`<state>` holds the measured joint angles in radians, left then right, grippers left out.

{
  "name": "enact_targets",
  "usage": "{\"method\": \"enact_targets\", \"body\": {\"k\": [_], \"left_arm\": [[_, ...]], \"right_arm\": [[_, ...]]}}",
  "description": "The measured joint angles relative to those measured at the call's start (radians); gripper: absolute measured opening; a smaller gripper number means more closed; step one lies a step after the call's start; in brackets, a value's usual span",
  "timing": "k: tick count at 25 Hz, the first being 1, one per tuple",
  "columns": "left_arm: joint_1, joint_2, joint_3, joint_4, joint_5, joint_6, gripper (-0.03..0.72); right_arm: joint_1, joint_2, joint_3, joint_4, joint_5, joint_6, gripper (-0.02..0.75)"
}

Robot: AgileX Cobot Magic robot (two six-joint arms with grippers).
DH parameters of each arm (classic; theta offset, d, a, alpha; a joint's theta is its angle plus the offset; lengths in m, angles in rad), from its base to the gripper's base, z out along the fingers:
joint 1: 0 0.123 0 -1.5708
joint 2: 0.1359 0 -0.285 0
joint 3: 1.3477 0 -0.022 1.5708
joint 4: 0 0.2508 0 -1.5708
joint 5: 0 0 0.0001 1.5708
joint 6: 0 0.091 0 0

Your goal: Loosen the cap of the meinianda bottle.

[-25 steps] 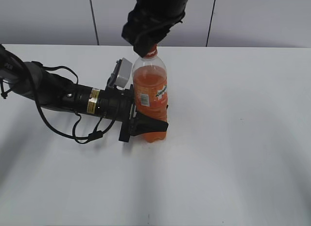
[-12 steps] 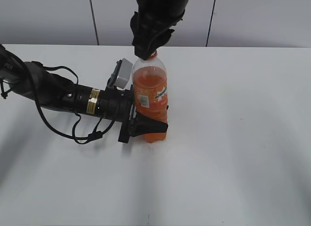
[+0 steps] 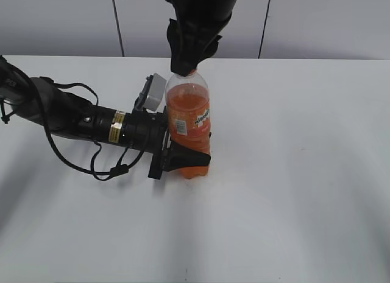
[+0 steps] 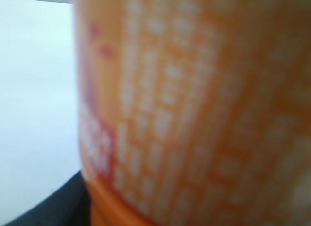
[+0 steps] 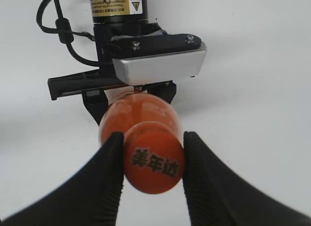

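Evidently the right gripper [image 5: 153,155] has rotated about the bottle's axis over the last second: in the exterior view its black housing [image 3: 196,28], which earlier leaned towards 8 o'clock above the neck, now stands more upright and narrower, while the meinianda bottle [image 3: 189,128] has not shifted on the white table [image 3: 304,192]. That points to a twist being applied, so the loosening seems to be under way, though whether the thread has actually broken free cannot be read from these views.

Seen from the right wrist, the two black fingers [image 5: 109,172] sit part-closed at 9 and 3 o'clock of the cap [image 5: 154,164], pressing its sides. The cap is a small round orange disc with dark printed characters on its smooth, slightly glossy top; its ribbing is hidden by the fingers.

The left gripper [image 3: 183,156] reaches in from 9 o'clock and clamps the lower body of the upright bottle, its jaws set about as wide as the bottle. Its own camera shows mostly a blurred orange label with pale print.

The bottle is slim clear plastic, rounded at the shoulder, filled with orange soda to just below the neck, and wrapped by an orange label bearing a white patch. The tabletop is matt and plain.
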<state>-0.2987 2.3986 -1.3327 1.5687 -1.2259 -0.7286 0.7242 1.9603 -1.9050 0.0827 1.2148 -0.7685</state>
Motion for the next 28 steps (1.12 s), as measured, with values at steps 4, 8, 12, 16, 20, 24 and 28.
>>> {"method": "enact_targets", "body": {"k": [4,8,12,16,20,24,28], "left_arm": [[0.0,0.0,0.0,0.0,0.0,0.0,0.409],[0.0,0.0,0.0,-0.001,0.001,-0.002,0.409],[0.0,0.0,0.0,0.0,0.002,-0.003,0.409],[0.0,0.0,0.0,0.006,0.0,-0.005,0.409],[0.0,0.0,0.0,0.009,-0.001,-0.006,0.409],[-0.001,0.0,0.0,0.011,-0.002,-0.007,0.409],[-0.001,0.0,0.0,0.013,-0.003,-0.008,0.409]], "right_arm": [[0.0,0.0,0.0,-0.009,0.0,-0.036,0.278],[0.0,0.0,0.0,-0.016,0.0,-0.045,0.278],[0.0,0.0,-0.001,-0.019,0.0,-0.047,0.278],[0.0,0.001,-0.012,-0.019,0.014,-0.048,0.278],[0.0,0.001,-0.014,-0.018,0.019,-0.052,0.278],[0.0,0.002,-0.018,-0.018,0.024,-0.059,0.278],[0.0,0.003,-0.021,-0.018,0.026,-0.065,0.278]]}}
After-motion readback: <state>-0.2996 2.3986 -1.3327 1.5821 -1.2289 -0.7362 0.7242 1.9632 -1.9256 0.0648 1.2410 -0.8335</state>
